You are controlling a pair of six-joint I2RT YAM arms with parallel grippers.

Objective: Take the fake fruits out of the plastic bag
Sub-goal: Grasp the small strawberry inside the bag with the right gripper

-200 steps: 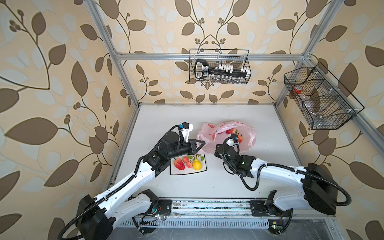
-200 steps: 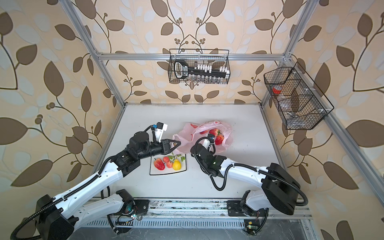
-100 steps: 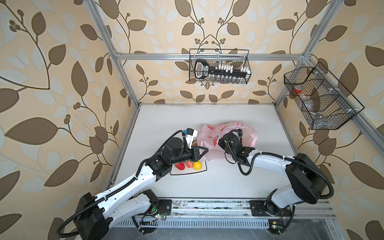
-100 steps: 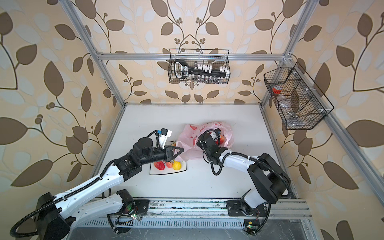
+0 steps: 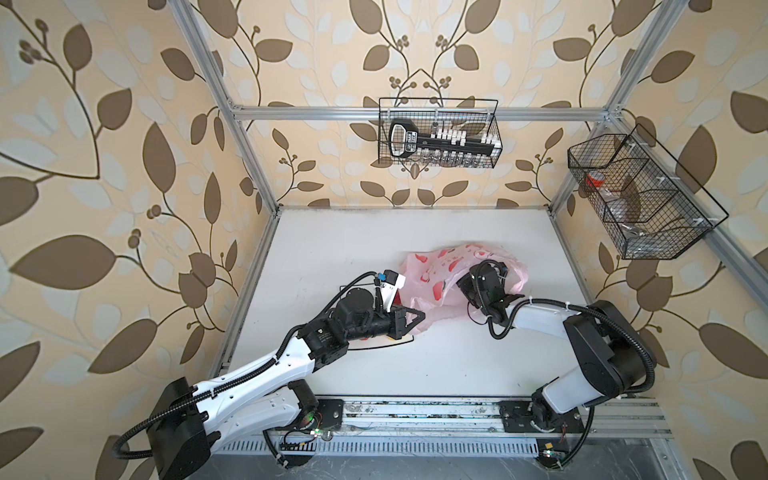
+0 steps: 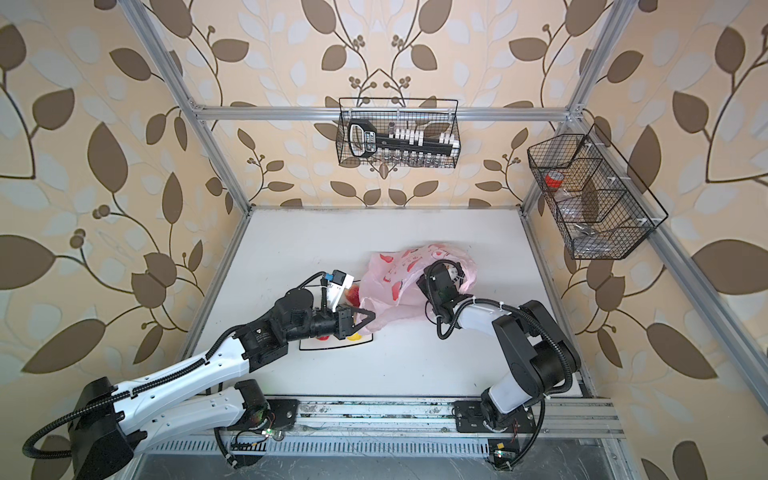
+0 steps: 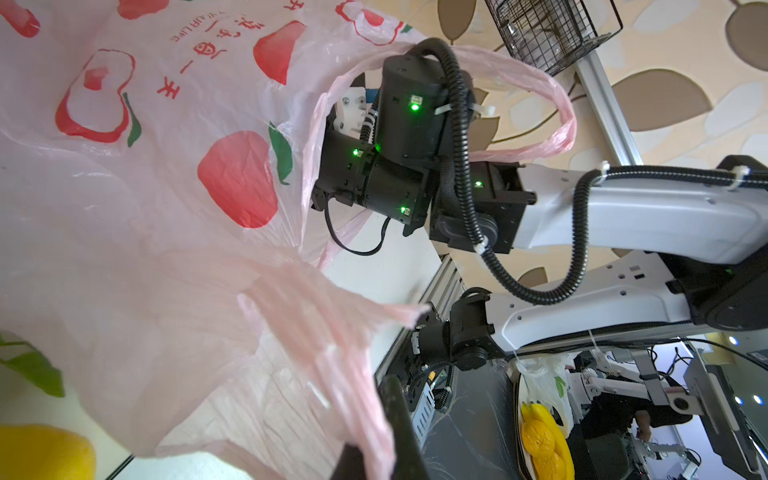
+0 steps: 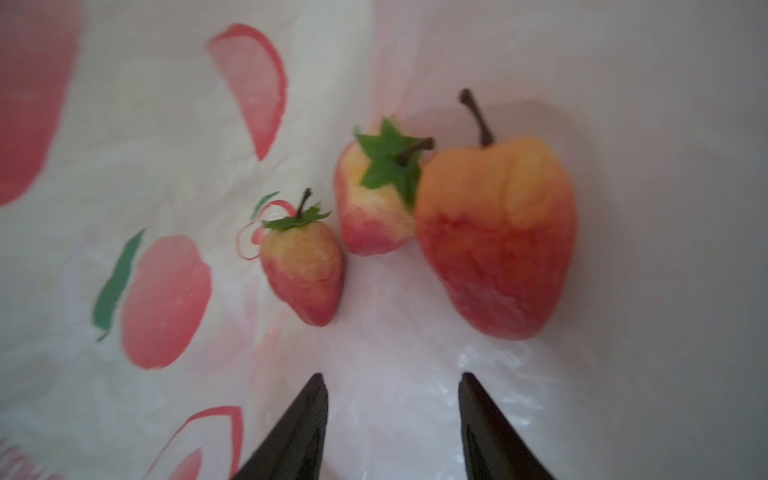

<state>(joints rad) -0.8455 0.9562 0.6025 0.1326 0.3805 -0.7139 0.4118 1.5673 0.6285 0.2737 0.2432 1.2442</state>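
In both top views the left gripper [image 5: 420,317] [image 6: 371,316] is seen closed on a bunched edge of the bag [image 5: 440,270] [image 6: 395,274], with the plate [image 5: 400,341] [image 6: 332,348] partly hidden beneath it. The right gripper is buried in the bag's mouth there, so only its wrist is shown. In the left wrist view, pink plastic is pinched between the fingers of the left gripper [image 7: 372,453], the bag [image 7: 145,208] is spread ahead of it, and a yellow pear [image 7: 41,453] is seen just beside it. In the right wrist view the right gripper [image 8: 390,376] is held with its jaws apart and nothing between them. Three fruits lie just ahead of it inside the bag [image 8: 145,124]: a small strawberry [image 8: 303,270], then a second strawberry [image 8: 374,203] touching a larger peach [image 8: 494,245].
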